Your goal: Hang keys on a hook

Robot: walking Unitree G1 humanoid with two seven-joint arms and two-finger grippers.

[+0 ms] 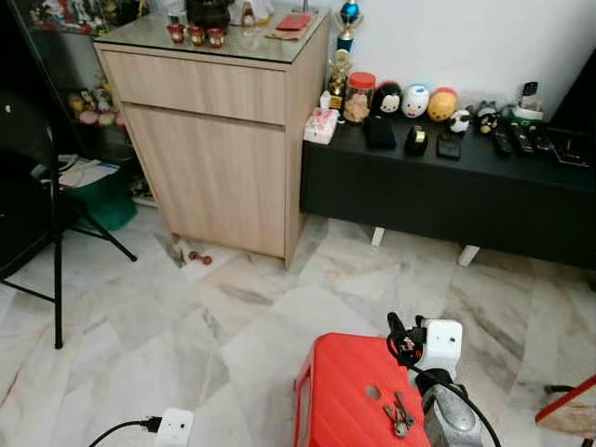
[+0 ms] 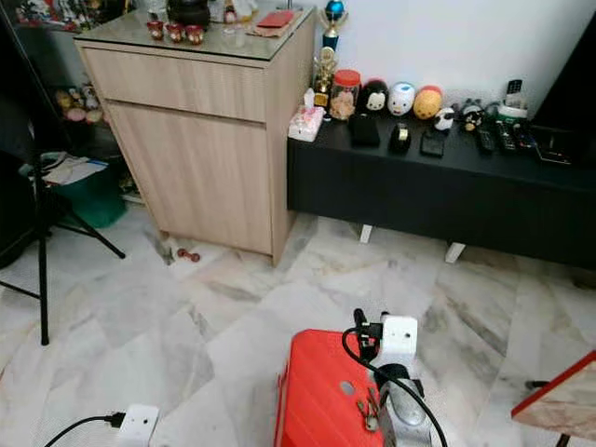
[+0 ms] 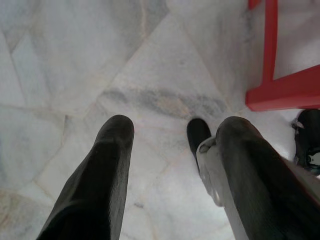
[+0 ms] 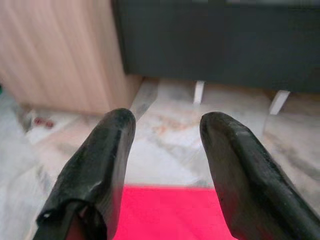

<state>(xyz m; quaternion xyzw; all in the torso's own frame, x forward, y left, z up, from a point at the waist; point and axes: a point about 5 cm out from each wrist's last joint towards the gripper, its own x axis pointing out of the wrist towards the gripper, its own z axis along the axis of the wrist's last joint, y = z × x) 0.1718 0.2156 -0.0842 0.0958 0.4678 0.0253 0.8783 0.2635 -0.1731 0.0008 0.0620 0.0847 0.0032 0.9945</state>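
Observation:
A small bunch of metal keys [image 1: 399, 414] lies on top of a red plastic stool [image 1: 345, 391] at the bottom middle of the eye views. My right arm reaches forward over the stool, beside the keys, and the right gripper [image 4: 167, 125] is open above the stool's far edge with nothing between its fingers. It faces the wooden cabinet and the black bench. In the left wrist view my left gripper [image 3: 175, 130] hangs open over the marble floor, beside a red stool leg [image 3: 272, 50].
A tall wooden cabinet [image 1: 219, 140] stands ahead on the left, and a low black bench [image 1: 447, 191] with ornaments stands against the wall. A black folding chair [image 1: 51, 242] is at far left. On the floor lie two small red objects [image 1: 199, 257].

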